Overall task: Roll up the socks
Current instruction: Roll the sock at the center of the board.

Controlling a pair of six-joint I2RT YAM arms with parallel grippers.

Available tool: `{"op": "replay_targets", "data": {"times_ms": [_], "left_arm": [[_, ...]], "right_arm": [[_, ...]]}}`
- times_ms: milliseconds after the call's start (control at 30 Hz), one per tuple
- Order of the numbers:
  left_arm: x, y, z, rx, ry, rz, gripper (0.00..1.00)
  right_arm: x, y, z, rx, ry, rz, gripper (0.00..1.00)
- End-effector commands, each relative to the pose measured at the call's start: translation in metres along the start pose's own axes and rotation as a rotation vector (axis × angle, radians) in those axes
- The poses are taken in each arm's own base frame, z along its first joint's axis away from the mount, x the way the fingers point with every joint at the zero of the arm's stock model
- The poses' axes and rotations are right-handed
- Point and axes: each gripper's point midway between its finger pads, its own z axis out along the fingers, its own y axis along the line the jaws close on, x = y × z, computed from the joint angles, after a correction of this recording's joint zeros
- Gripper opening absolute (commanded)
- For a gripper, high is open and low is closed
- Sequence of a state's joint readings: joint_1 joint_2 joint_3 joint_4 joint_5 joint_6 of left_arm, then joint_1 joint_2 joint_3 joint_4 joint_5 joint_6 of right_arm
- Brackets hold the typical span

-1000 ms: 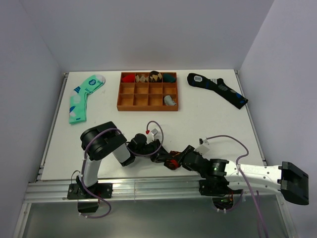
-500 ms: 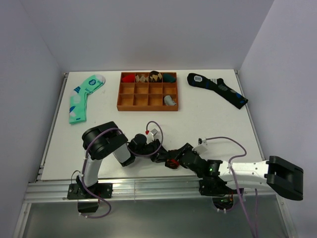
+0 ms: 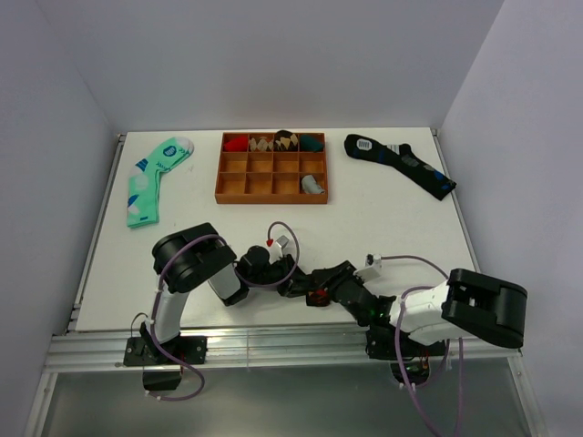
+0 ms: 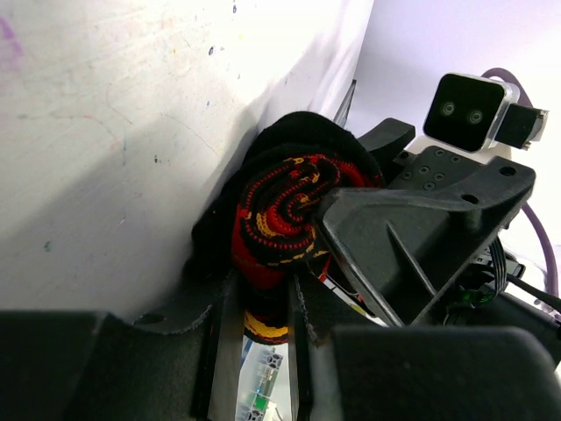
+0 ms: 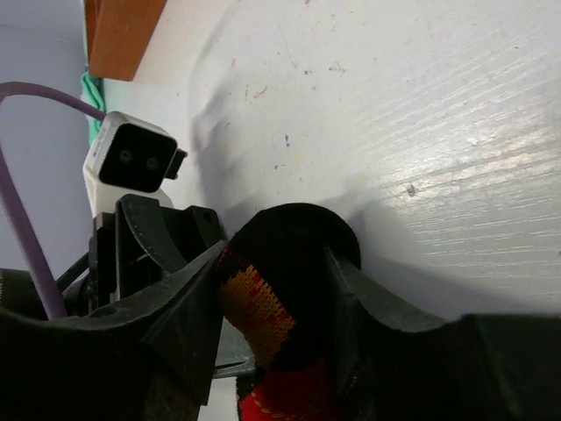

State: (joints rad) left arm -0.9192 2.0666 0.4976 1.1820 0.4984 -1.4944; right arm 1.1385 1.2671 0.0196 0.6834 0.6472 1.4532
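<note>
The right arm [image 3: 474, 309] swung left — yet only the left end effector [image 4: 259, 320] pinches the sock [image 4: 280, 202]. It looks rolled tight — nearly done.

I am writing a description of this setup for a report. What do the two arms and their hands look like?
The left arm and the right arm are mainly black with white segments. A thin purple cable loops along each. Each wrist carries a small white camera box. The left hand and the right hand are black, each with two flat, angular fingers.
</note>
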Motion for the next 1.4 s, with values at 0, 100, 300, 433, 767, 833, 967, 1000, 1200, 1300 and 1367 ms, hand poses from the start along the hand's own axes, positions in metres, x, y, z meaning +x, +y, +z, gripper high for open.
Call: {"op": "replay_targets", "data": {"times_ms": [0, 100, 300, 433, 767, 833, 967, 1000, 1200, 1300, 1367], "left_arm": [[0.056, 0.128, -0.009, -0.462, 0.156, -0.098, 0.0], [0.054, 0.13, -0.009, -0.46, 0.159, -0.108, 0.0], [0.044, 0.138, -0.02, -0.488, 0.143, -0.105, 0.01], [0.034, 0.142, -0.029, -0.517, 0.125, -0.114, 0.0], [0.021, 0.136, -0.028, -0.52, 0.118, -0.094, 0.0], [0.02, 0.135, -0.027, -0.517, 0.119, -0.094, 0.0], [0.019, 0.134, -0.027, -0.511, 0.123, -0.089, 0.0], [0.019, 0.134, -0.027, -0.511, 0.121, -0.092, 0.0], [0.019, 0.132, -0.026, -0.491, 0.132, -0.093, 0.0], [0.02, 0.133, -0.024, -0.486, 0.141, -0.1, 0.0], [0.02, 0.132, -0.023, -0.482, 0.144, -0.1, 0.0]], "right_arm": [[0.048, -0.052, -0.036, 0.064, 0.323, -0.022, 0.54], [0.045, -0.055, -0.042, 0.035, 0.331, -0.027, 0.58], [0.045, -0.048, -0.046, -0.009, 0.344, -0.069, 0.6], [0.043, -0.057, -0.052, -0.013, 0.353, -0.07, 0.6], [0.041, -0.067, -0.057, 0.026, 0.362, -0.05, 0.6], [0.041, -0.076, -0.059, 0.066, 0.369, -0.063, 0.6], [0.045, -0.089, -0.063, 0.139, 0.401, -0.107, 0.61], [0.046, -0.09, -0.064, 0.148, 0.409, -0.11, 0.6], [0.049, -0.093, -0.059, 0.155, 0.4, -0.062, 0.61], [0.05, -0.089, -0.057, 0.154, 0.395, -0.065, 0.61], [0.051, -0.09, -0.057, 0.15, 0.397, -0.054, 0.6]]}}
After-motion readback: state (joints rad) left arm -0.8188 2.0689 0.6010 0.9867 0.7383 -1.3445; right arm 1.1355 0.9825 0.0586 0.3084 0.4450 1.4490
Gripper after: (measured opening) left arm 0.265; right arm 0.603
